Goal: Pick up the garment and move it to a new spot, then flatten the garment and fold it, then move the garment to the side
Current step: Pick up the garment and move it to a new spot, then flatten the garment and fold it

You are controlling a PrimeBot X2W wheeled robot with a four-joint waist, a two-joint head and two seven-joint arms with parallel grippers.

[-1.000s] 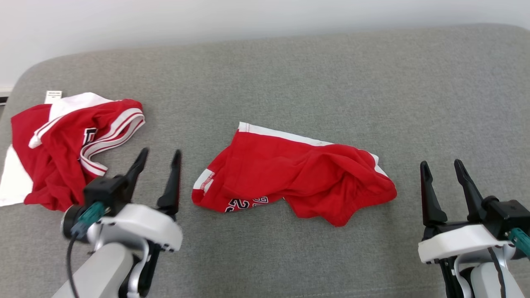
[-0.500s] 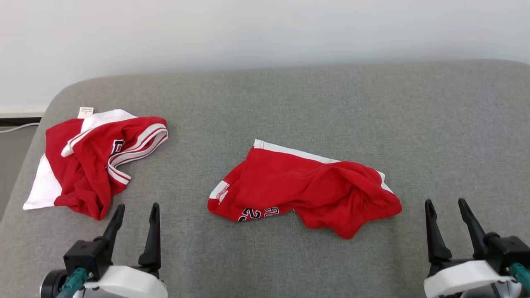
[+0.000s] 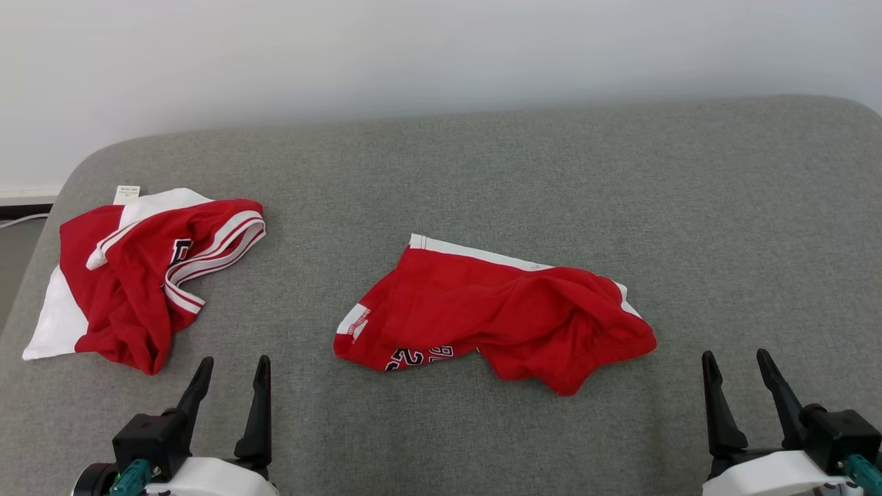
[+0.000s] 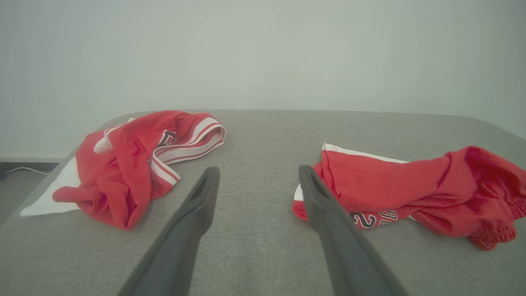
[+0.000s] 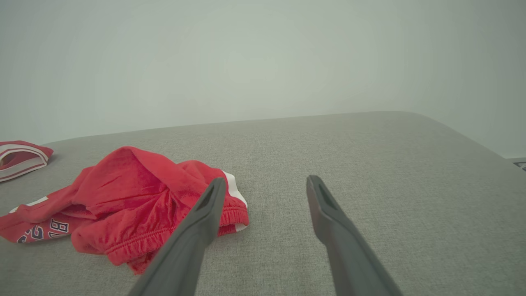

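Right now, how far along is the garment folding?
Done: nothing visible; the red shorts lie crumpled, unfolded. In hand: nothing; the left end effector and right end effector are open, empty, short of the cloth. Left: pick up, flatten, fold, move aside. A red-and-white jersey lies bunched at left.

Left gripper (image 3: 235,361) and right gripper (image 3: 735,354) have long dark tapered fingers (image 3: 257,413); behind them, black blocks (image 3: 148,441), white housings (image 3: 207,480), teal connectors (image 3: 131,475).
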